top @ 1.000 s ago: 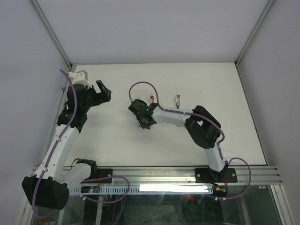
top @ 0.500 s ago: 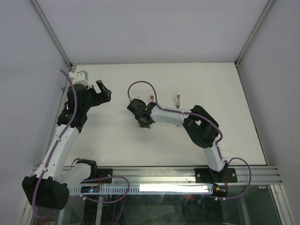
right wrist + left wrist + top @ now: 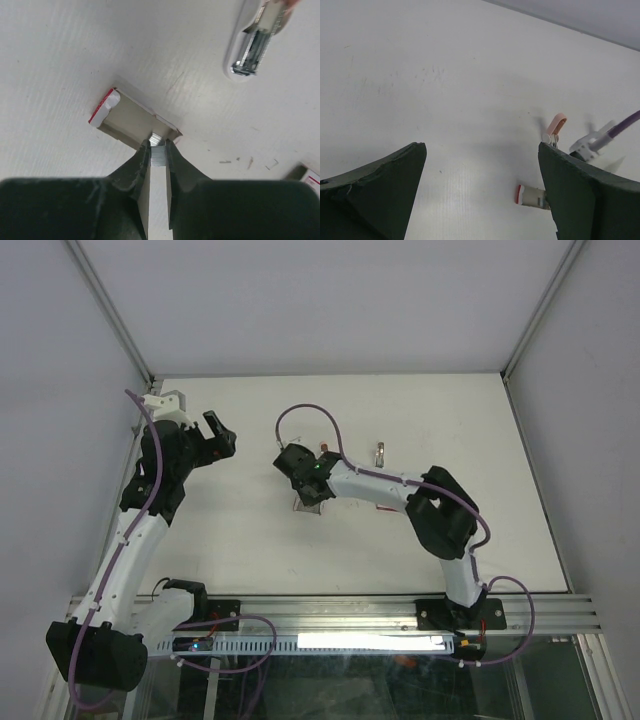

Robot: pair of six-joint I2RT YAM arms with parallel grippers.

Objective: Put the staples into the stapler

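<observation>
Grip | right gripper pinched on staples | left gripper wide apart

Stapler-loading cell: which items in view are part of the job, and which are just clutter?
In the job:
- staple strip, pinched in the right gripper
- opened staple box
- open stapler

Lying about:
- loose staple bits
- white red-lined box, untouched at the frame edge
</observation>
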